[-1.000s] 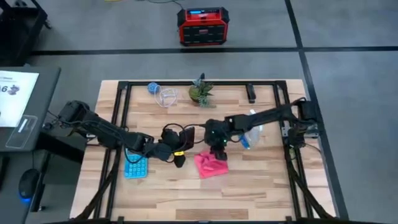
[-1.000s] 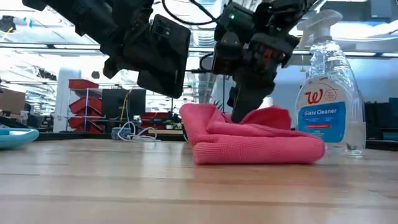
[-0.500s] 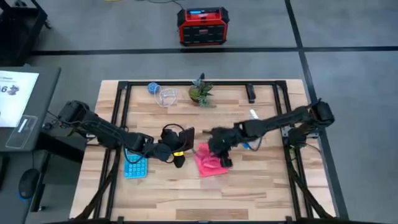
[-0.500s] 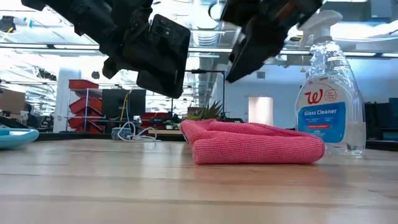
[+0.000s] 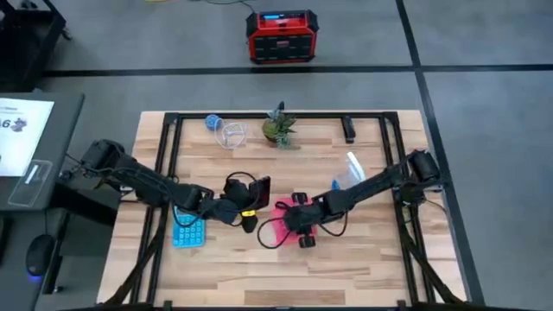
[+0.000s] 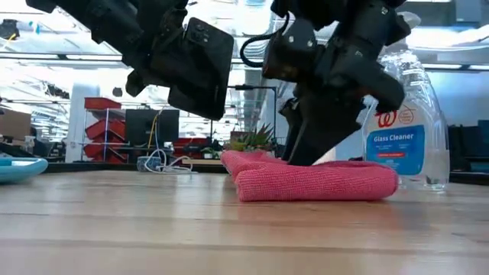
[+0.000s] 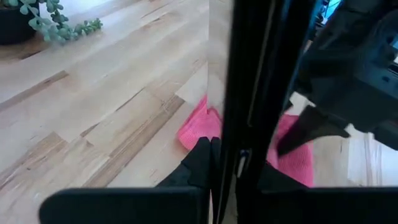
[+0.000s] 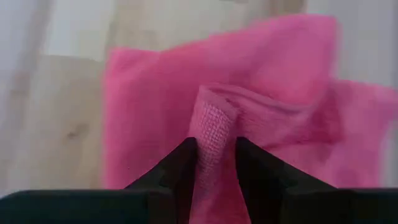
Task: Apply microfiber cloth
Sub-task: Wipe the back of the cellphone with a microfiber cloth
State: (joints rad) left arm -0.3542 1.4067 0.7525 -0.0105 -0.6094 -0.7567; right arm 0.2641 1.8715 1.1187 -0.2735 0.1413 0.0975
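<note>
Near the middle of the table (image 5: 363, 259), a little toward its near edge, the microfiber cloth (image 6: 317, 181) lies folded in a soft, low heap on the bare wood. It looks light and limp, so I judge it will sag and unfold rather than keep any shape, and a raised ridge is a better place to take it than a flat layer. That is where the right gripper (image 8: 211, 163) has it: the right wrist view shows its two dark fingers (image 8: 177, 171) closed on an upstanding fold of pink fabric, the weave bunched between them. In the high view the right arm reaches in from the right side and covers most of the cloth. Just left of it, the left gripper (image 5: 246, 216) hangs above the table with a black phone (image 6: 200, 67) clamped between its fingers, tilted, clear of the cloth in the low view. Farther left a light blue calculator (image 5: 188, 230) lies flat. To the right of the cloth stands a clear spray bottle (image 6: 405, 114) labelled glass cleaner, close to the cloth's edge. At the far side sit a small potted plant (image 5: 279, 128) and a blue ball-like item with a white cable. A thin pinch may slip out of so loose a fabric when lifted.
</note>
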